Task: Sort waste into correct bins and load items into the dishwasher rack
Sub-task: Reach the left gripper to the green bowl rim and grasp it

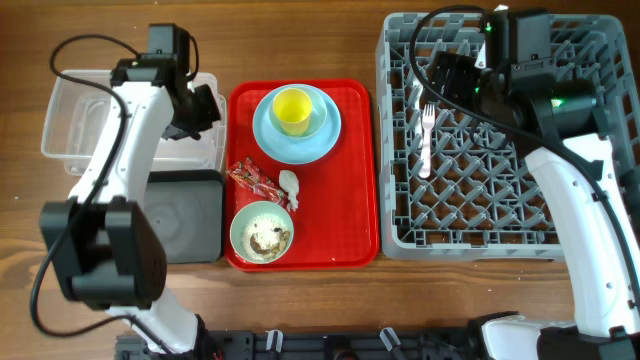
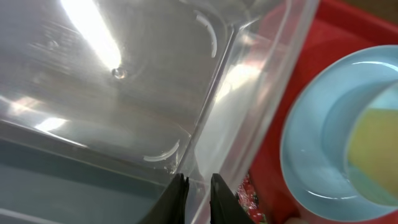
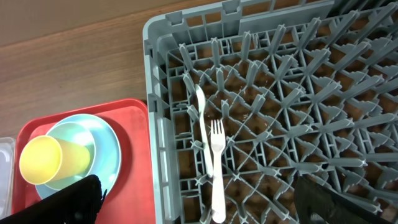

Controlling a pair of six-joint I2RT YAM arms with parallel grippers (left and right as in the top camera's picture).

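Observation:
My left gripper (image 1: 205, 105) (image 2: 198, 200) is nearly shut above the right side of the clear tub (image 1: 80, 120) (image 2: 124, 74). The black tray (image 1: 185, 215) lies in front of the tub. On the red tray (image 1: 350, 200) a yellow cup (image 1: 292, 108) (image 3: 46, 160) stands in a small blue bowl on the blue plate (image 1: 300, 142) (image 2: 311, 143). The red wrapper (image 1: 255, 180), the white tissue (image 1: 289, 186) and the green bowl (image 1: 262, 232) with rice scraps lie nearer the front. My right gripper (image 1: 440, 75) (image 3: 208, 202) is open and empty above the grey rack (image 1: 500, 200) (image 3: 311, 93). The fork (image 1: 427, 135) (image 3: 216, 162) and knife (image 3: 200, 112) lie in the rack.
The red tray sits between the two bins on the left and the rack on the right, close to both. Bare wooden table shows behind the tray and along the front edge. Cables run from both arms over the tub and the rack.

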